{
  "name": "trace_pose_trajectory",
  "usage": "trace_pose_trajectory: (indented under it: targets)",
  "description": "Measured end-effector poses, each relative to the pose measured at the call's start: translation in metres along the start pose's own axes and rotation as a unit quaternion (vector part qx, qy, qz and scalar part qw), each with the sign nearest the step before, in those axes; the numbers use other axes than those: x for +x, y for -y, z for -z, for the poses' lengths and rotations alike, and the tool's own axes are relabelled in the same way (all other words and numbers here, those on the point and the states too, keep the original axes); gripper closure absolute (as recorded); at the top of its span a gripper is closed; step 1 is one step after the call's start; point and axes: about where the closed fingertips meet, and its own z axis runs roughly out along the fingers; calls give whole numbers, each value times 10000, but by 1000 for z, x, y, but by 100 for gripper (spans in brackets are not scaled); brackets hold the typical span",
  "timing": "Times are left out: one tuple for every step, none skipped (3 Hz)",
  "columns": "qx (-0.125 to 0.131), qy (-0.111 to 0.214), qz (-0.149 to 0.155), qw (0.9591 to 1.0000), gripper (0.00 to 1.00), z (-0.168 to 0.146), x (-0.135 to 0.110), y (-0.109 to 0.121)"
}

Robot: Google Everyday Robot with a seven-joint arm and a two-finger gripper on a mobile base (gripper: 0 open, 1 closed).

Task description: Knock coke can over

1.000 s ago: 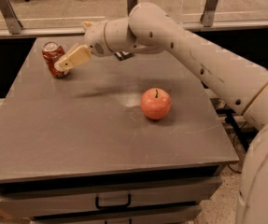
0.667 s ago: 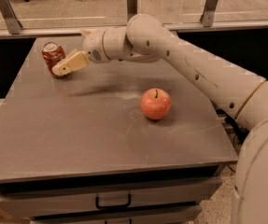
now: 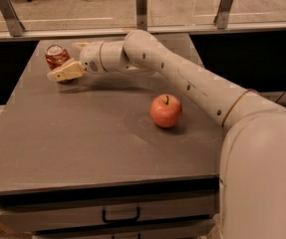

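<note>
My arm (image 3: 192,86) enters from lower right, with the bulky base link at the frame edge. It runs diagonally up-left over the tabletop (image 3: 82,143) and bends at a joint near the far edge. The wrist is low and roughly level, pointing left.

Count: 1 tabletop, grey, with 1 drawer handle (image 3: 120,215) below its front edge. 1 apple (image 3: 166,110), right of centre, stem up, just in front of the forearm and apart from it. 1 can (image 3: 57,56), upright in the far-left corner, silver top showing.

Gripper (image 3: 67,70) is just beside the can's near-right side, low by its base; contact unclear. Released or clenched: mostly open; whether it's closing, can't tell from this angle.
</note>
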Motion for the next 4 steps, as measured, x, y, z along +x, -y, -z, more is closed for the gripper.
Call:
trace_pose_trajectory:
  targets:
    - [-123, 107, 71, 9998, 41, -17, -2, 6]
    - [-167, 8, 152, 9997, 64, -18, -4, 8]
    - [-67, -382, 299, 9988, 88, 2, -13, 14]
    - [-41, -895, 487, 9948, 100, 35, -36, 21]
